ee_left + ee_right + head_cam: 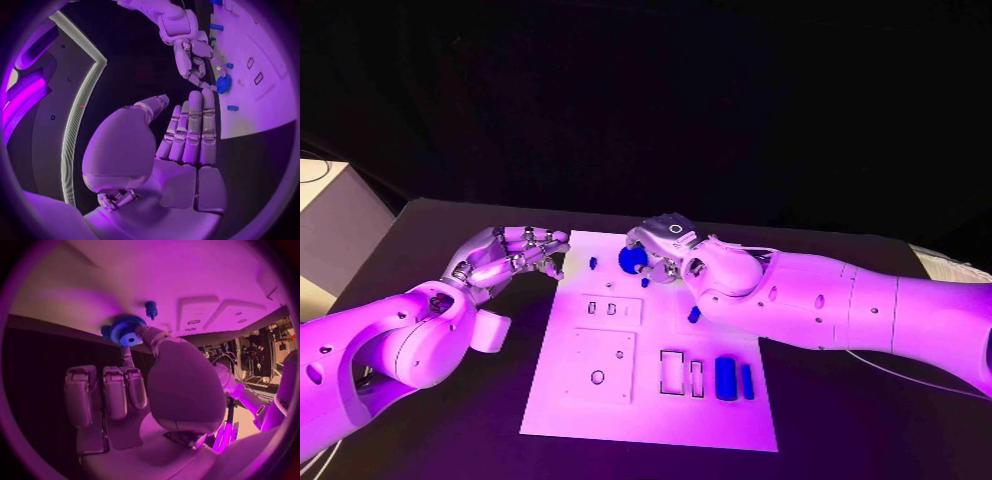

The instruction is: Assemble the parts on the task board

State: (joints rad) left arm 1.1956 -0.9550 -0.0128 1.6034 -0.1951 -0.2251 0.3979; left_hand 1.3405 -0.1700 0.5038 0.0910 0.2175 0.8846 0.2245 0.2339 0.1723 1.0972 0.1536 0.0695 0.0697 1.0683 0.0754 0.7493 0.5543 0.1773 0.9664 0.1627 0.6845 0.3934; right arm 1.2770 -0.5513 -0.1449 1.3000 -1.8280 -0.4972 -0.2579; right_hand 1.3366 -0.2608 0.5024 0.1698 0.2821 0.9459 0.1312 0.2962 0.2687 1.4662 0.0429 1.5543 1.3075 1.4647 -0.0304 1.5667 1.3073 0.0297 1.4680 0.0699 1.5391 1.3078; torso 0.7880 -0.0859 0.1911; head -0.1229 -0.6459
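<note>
The white task board (653, 405) lies in the middle of the black table. My right hand (671, 245) reaches over its far end and pinches a blue gear (633, 259) between thumb and a finger, a little above the board's surface. The right wrist view shows the gear (125, 332) at the tips of this hand (137, 390), with a small blue peg (150, 309) just beyond. My left hand (516, 255) hovers beside the board's far left edge, holding nothing. In the left wrist view its fingers (190, 130) lie straight and point toward the gear (223, 83) and the right hand (190, 50).
Two blue cylinders (726, 378) (747, 380) lie near the board's right front beside rectangular slots (672, 370). A small blue piece (694, 314) lies under the right forearm and a peg (593, 263) stands left of the gear. A pale box (329, 225) sits at the table's far left.
</note>
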